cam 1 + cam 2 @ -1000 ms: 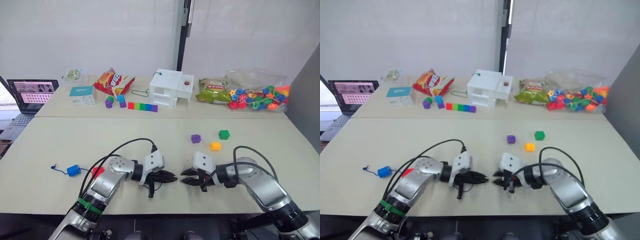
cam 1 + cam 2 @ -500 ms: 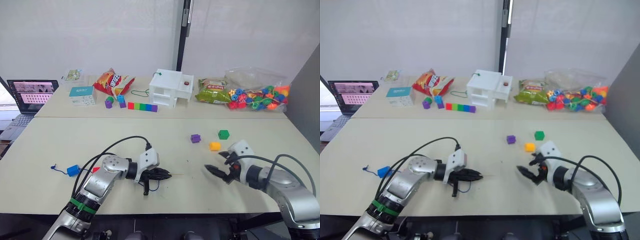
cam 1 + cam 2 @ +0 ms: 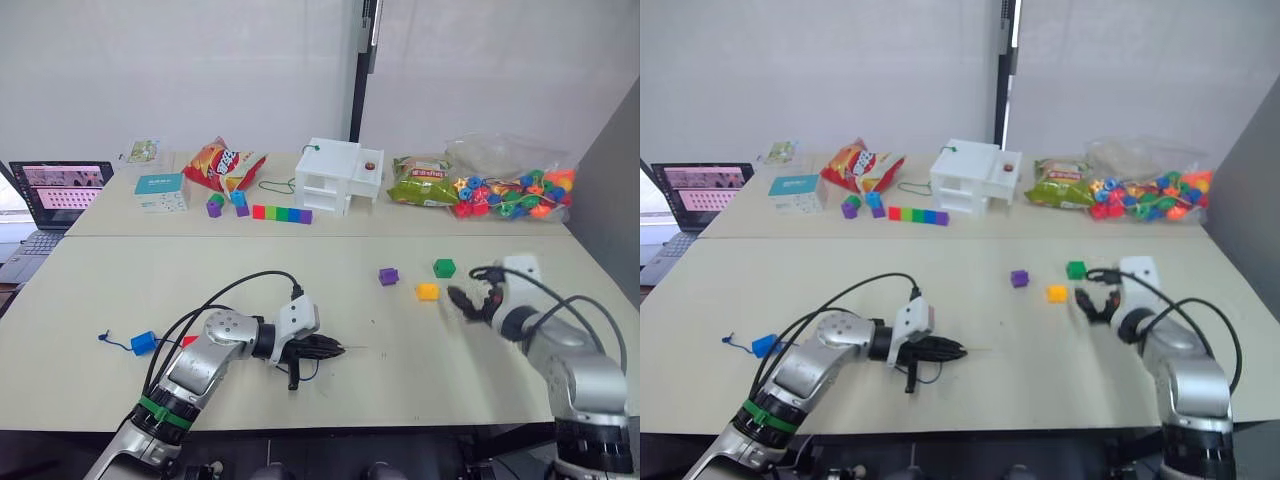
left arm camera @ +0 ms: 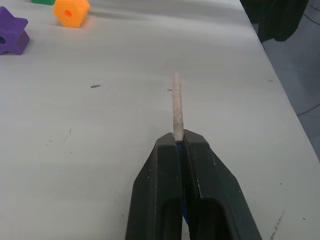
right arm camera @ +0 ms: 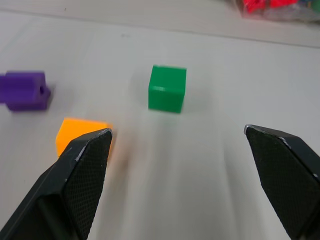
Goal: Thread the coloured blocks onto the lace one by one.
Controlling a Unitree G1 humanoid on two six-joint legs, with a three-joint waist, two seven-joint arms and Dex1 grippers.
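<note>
right end effector (image 5: 177,175) now swung out from beside the left, fingers spread wide near yellow-orange block (image 5: 82,134); lace (image 4: 177,106) pinched tight in left end effector (image 4: 180,145) over the table (image 3: 300,290), next block likely targeted.

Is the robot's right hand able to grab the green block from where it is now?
Probably yes. The right gripper is open and sits close to the green block, which stands alone on the table with free space around it. The orange block lies off to one side, not in between.
</note>
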